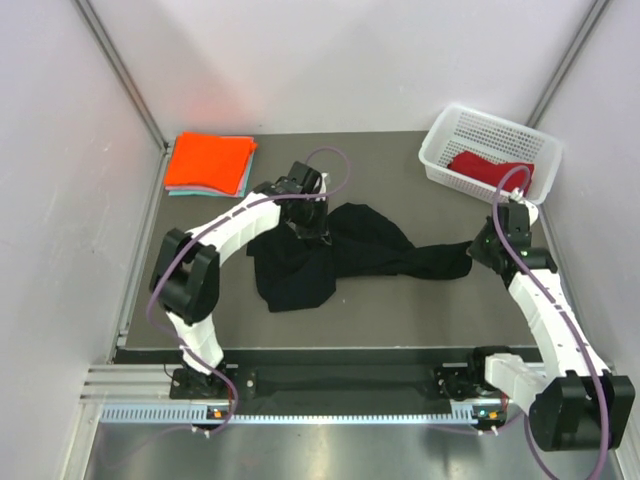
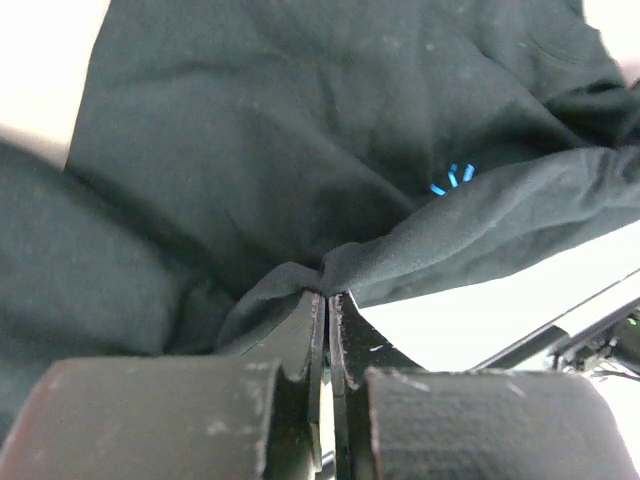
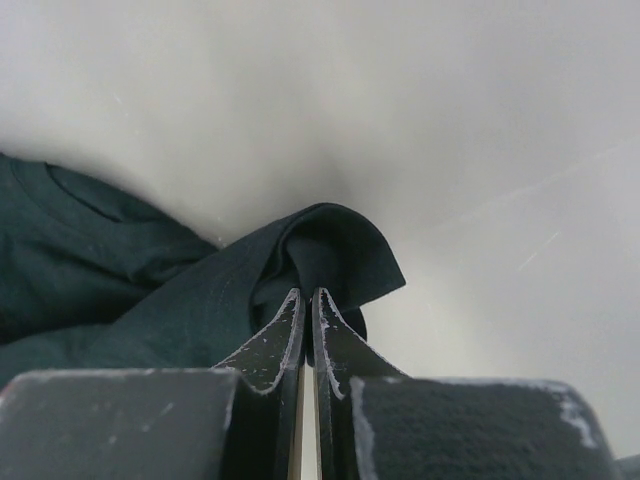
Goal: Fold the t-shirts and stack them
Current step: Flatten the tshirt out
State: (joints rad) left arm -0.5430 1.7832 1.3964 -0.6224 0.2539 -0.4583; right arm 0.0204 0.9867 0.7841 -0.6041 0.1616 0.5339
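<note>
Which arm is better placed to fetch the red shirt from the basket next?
Right. The right gripper is just in front of the basket with the red shirt; the left gripper is much farther away. Both are shut on the black shirt, so it must release first.

Left arm: elbow folded high close to its base, white forearm reaching forward and to the right, wrist tipped downward.
Left claw: jaws pressed together, pinching a fold of the black t-shirt at their tips.
Right arm: climbs from its base along the right side, wrist turned inward to the left.
Right claw: jaws closed, tips nipping a rolled edge of the same shirt.
</note>
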